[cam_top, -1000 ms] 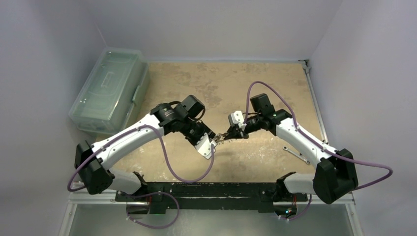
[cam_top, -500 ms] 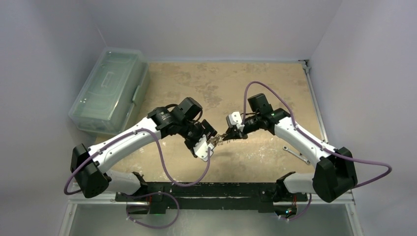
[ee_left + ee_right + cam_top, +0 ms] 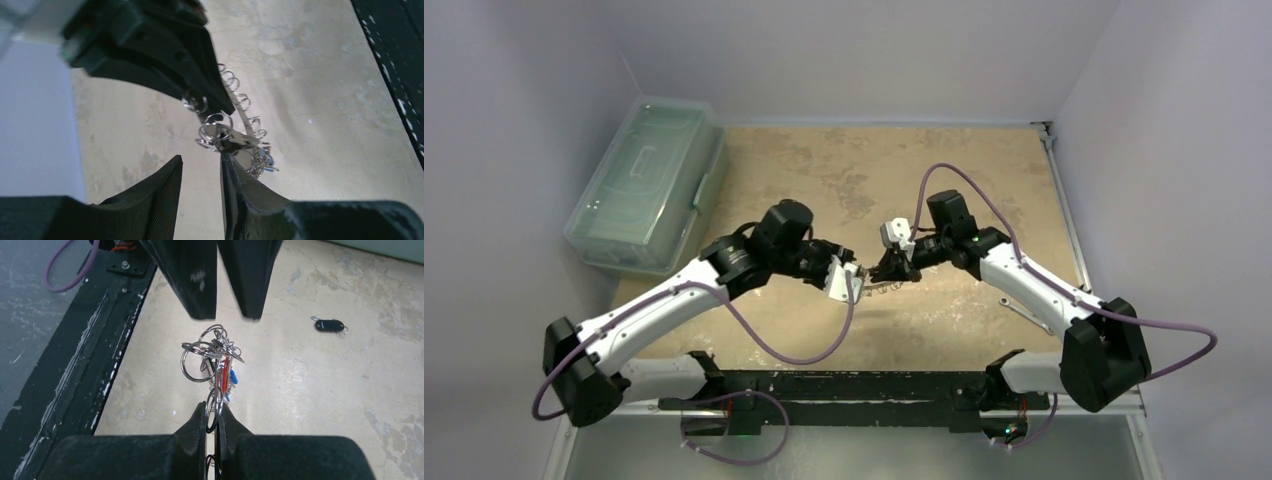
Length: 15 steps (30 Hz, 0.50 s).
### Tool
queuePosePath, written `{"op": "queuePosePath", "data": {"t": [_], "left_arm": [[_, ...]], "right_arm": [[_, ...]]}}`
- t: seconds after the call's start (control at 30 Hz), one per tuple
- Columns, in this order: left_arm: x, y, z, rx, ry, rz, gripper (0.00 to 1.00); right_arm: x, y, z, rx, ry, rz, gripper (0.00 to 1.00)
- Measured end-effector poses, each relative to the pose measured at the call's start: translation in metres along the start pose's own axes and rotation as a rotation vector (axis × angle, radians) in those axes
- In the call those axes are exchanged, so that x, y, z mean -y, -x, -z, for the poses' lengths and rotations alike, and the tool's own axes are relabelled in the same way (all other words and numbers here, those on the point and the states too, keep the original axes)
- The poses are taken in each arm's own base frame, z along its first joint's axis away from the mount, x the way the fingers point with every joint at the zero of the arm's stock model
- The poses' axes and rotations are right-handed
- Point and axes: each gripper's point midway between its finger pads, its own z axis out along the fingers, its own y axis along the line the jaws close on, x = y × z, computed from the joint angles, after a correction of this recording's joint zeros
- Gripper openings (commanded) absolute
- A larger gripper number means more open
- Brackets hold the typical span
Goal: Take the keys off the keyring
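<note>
We log: right gripper (image 3: 214, 412) clamped on keyring (image 3: 245, 117); left gripper (image 3: 201, 160) parted, empty, facing keys (image 3: 240, 141); 1 black fob (image 3: 329, 325) apart.

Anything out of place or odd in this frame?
Nothing damaged or spilled. One black fob lies alone on the table, apart from the keys bunched on the keyring that the right gripper holds.

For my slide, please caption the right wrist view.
Right gripper shut on the keyring, its keys bunched just before the open left gripper.
</note>
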Motion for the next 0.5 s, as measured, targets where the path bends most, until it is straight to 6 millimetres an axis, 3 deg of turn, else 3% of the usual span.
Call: {"op": "queuePosePath", "data": {"t": [0.2, 0.5], "left_arm": [[-0.022, 0.02, 0.026, 0.114, 0.235, 0.046, 0.35], [-0.021, 0.017, 0.012, 0.165, 0.282, 0.074, 0.34]], "right_arm": [[0.01, 0.005, -0.001, 0.04, -0.048, -0.08, 0.0], [0.021, 0.014, 0.001, 0.077, -0.084, -0.115, 0.0]]}}
